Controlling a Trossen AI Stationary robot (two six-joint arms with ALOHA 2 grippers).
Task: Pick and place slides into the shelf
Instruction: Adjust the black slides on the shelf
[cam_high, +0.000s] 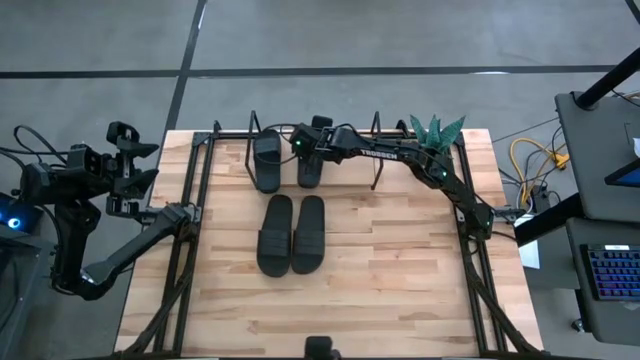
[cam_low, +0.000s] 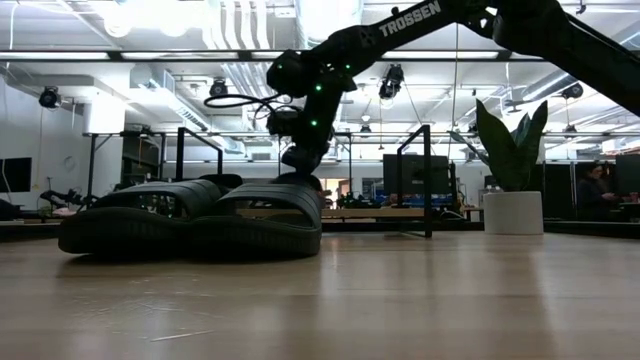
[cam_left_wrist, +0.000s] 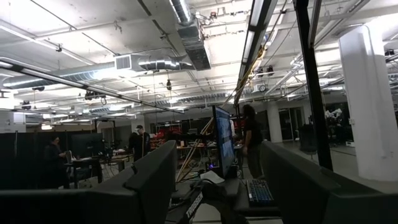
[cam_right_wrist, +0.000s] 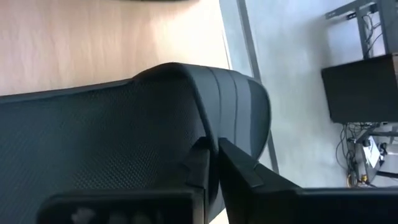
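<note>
Right gripper (cam_high: 312, 146) clamping strap of slide (cam_high: 311, 165) on shelf (cam_high: 215, 140); left gripper (cam_high: 135, 170) standing wide, idle. Seat sole flat before releasing.

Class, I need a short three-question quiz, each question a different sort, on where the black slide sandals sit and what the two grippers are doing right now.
1. True or false: all four matte black open-toe slide sandals lie on the low wooden shelf with black wire end frames.
2. Multiple choice: the right gripper is (A) parked off the table, (B) shut on the strap of a sandal at the shelf, (C) open above the potted plant.
3. Fill in: the left gripper waits open, beyond the table's ____ edge in the high view.

Key
1. False: two sit at the shelf, the left shelf sandal and the gripped sandal; the front pair lies on the light wooden tabletop.
2. B
3. left
</note>
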